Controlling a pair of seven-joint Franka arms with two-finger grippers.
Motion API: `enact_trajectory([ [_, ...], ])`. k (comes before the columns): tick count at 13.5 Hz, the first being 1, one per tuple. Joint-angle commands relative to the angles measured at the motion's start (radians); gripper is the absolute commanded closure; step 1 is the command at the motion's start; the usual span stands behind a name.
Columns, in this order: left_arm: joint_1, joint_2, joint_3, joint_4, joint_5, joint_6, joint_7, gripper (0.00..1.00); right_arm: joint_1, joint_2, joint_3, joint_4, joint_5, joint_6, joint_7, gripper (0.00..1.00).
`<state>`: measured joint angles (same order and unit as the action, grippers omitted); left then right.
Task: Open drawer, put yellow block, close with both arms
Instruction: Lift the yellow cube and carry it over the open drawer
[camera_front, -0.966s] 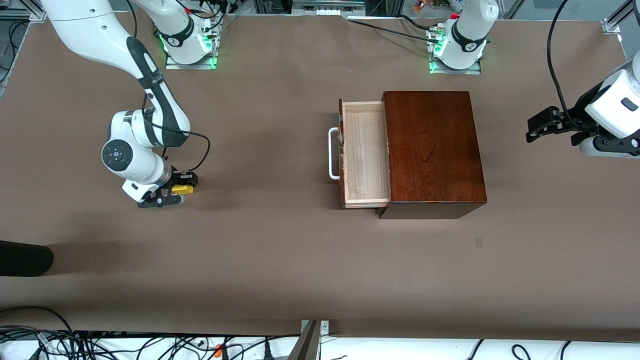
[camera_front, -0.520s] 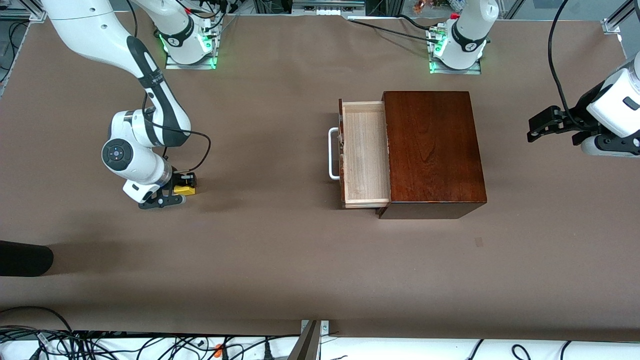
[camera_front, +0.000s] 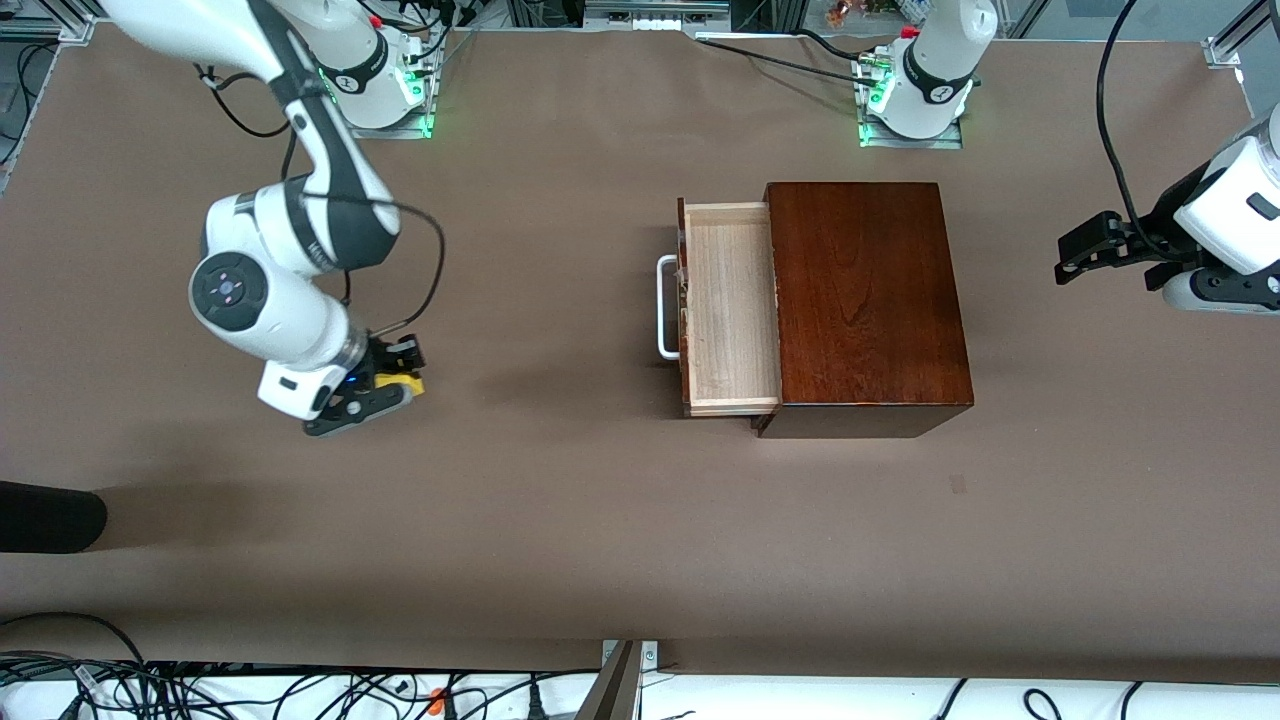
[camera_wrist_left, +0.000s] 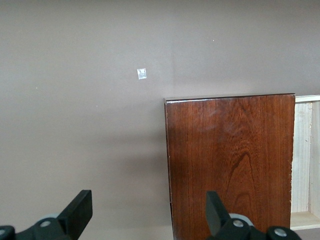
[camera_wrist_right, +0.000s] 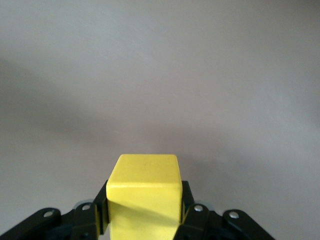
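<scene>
My right gripper (camera_front: 385, 383) is shut on the yellow block (camera_front: 403, 383) and holds it a little above the bare table at the right arm's end; in the right wrist view the block (camera_wrist_right: 144, 196) sits clamped between the black fingers (camera_wrist_right: 186, 201). The mahogany box (camera_front: 862, 300) stands mid-table with its drawer (camera_front: 728, 312) pulled out toward the right arm's end, pale tray empty, white handle (camera_front: 664, 306) in front. My left gripper (camera_front: 1075, 252) is open and empty, waiting in the air at the left arm's end; its wrist view shows the box top (camera_wrist_left: 235, 160) and the drawer's edge (camera_wrist_left: 306, 160).
A brown table cover (camera_front: 560, 520) spans the scene. A black object (camera_front: 45, 515) lies at the table's edge at the right arm's end, nearer the camera. Cables (camera_front: 200, 690) run along the near edge. A small pale mark (camera_front: 957, 485) lies nearer the camera than the box.
My right gripper has lifted the yellow block off the table and moved it a little toward the box. The left arm and the drawer have not moved.
</scene>
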<state>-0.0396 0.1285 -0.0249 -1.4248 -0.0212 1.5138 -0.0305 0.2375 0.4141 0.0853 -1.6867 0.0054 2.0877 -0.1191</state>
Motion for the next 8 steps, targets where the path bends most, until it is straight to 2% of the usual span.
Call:
enact_trajectory([
  [1,-0.002,-0.021,0.009,-0.023,-0.008,0.003,0.02,0.0,0.074,0.018,0.004,0.079,0.011,-0.024,-0.014,0.8],
  [5,-0.002,-0.021,0.011,-0.023,-0.008,0.003,0.021,0.0,0.259,0.075,0.002,0.188,-0.037,-0.031,-0.017,0.8],
  [8,-0.003,-0.023,0.01,-0.023,-0.008,0.0,0.021,0.0,0.373,0.196,0.001,0.379,-0.065,-0.086,-0.017,0.8],
])
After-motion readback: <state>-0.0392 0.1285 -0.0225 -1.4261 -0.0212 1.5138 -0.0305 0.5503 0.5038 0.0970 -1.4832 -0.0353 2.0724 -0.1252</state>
